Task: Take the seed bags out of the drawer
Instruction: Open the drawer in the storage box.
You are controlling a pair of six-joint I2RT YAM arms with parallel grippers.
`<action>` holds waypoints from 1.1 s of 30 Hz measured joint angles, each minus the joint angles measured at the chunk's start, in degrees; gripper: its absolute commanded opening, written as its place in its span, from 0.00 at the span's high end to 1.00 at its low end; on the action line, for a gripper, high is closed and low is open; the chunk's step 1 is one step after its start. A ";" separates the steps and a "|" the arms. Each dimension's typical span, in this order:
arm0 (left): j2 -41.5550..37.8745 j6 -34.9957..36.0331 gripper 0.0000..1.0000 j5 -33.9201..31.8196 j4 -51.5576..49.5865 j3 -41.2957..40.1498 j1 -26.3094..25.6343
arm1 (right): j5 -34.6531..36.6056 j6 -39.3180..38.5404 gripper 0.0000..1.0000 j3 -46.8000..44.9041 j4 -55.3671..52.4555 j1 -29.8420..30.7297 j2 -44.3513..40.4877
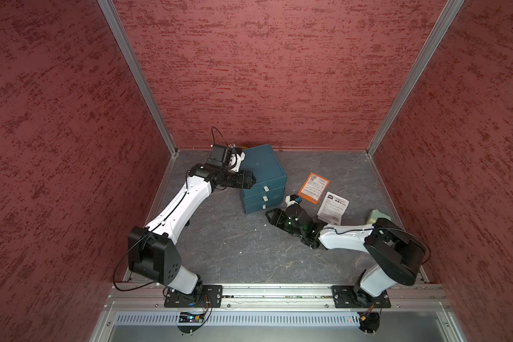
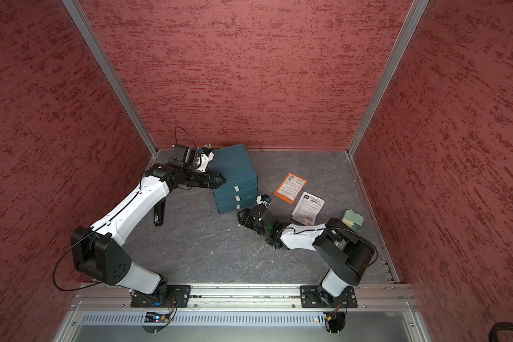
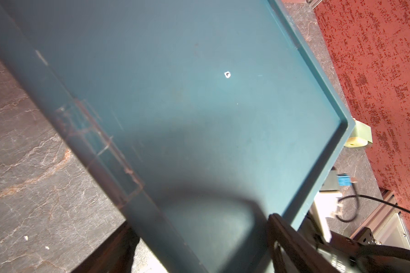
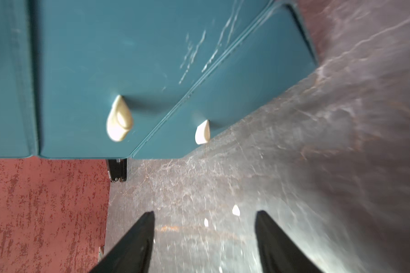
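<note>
teal three-drawer chest (image 1: 262,165): all three drawers (image 1: 274,194) look shut, contents not visible. orange seed bag (image 1: 313,188) lies flat on the desk (image 1: 219,242) near the chest's right side. white seed bag (image 1: 332,208) is just beside it, farther from the chest. right end effector (image 4: 205,212) is released and empty, facing the chest's lower drawer fronts. left end effector (image 1: 251,181) is at the chest's upper left edge with fingers spread, can't tell if it's clamping.

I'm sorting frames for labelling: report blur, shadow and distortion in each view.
Right wrist view: motion-smeared, the drawer knobs and floor streaked, the right gripper a black silhouette. Left wrist view: the drawer cabinet fills the frame, with a soft dark shadow pooling on its top. Both top views: sharp, evenly lit, the walls splayed by the wide lens.
</note>
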 measured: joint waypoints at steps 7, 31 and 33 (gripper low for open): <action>0.00 0.04 0.13 -0.09 0.00 0.00 0.00 | 3.10 5.79 0.53 -0.81 16.02 0.02 9.62; 0.00 0.55 0.13 -0.11 -0.02 0.00 0.00 | 6.54 10.93 0.62 2.80 26.40 0.04 17.33; 0.00 0.59 0.13 -0.11 -0.02 0.00 0.00 | 6.67 11.37 0.64 3.28 26.47 0.04 18.16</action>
